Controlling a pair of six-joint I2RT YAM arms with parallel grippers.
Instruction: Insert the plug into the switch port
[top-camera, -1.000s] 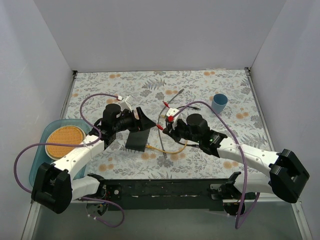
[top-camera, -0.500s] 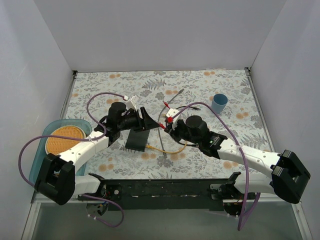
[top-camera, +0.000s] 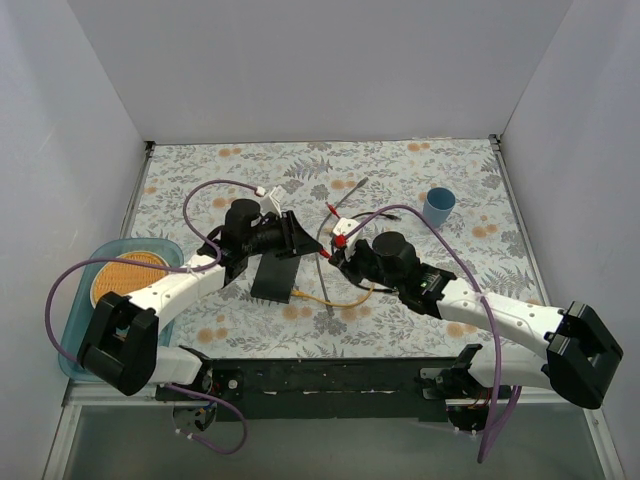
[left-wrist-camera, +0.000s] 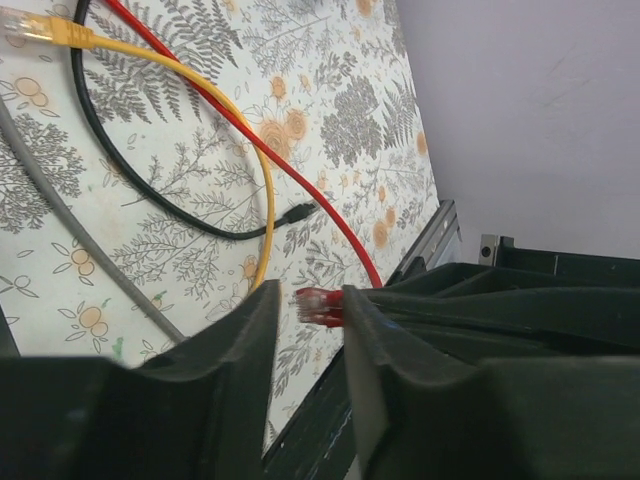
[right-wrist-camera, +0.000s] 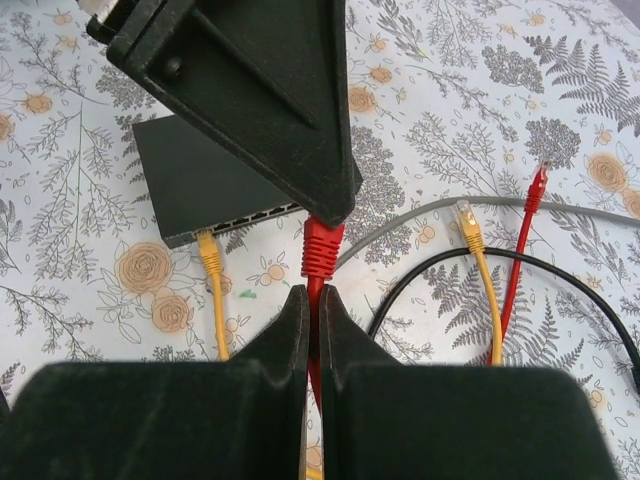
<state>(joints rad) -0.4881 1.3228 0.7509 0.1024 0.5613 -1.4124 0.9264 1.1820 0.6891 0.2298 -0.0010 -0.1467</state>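
**A:** Our right arm's fingers (right-wrist-camera: 285, 350) are closed on the thin red cable (left-wrist-camera: 300, 185) just behind its moulded red plastic plug (right-wrist-camera: 322, 250), so the plug pokes out ahead of them.

**B:** And our left arm's fingers (left-wrist-camera: 250, 350)?

**A:** They stand a little apart with the plug's tip at their gap. We cannot tell whether they pinch it.

**B:** How do we expect it to handle?

**A:** We judge the plug light, small and rigid, and the cable behind it limp. Holding close behind the plug suits us, since a grip further back would let it droop and wander. It looks ribbed, and we think a firm squeeze on its flat sides is wise.

**B:** Where is it?

**A:** It is held above the floral-patterned desk (right-wrist-camera: 450, 100), just beside the near edge of the flat matte-black rectangular box (right-wrist-camera: 200, 175). The row of ports (right-wrist-camera: 250, 217) runs along that edge.

**B:** Which switch port is ours?

**A:** We cannot tell. A yellow plug (right-wrist-camera: 207, 245) sits in one port, left of where ours points.
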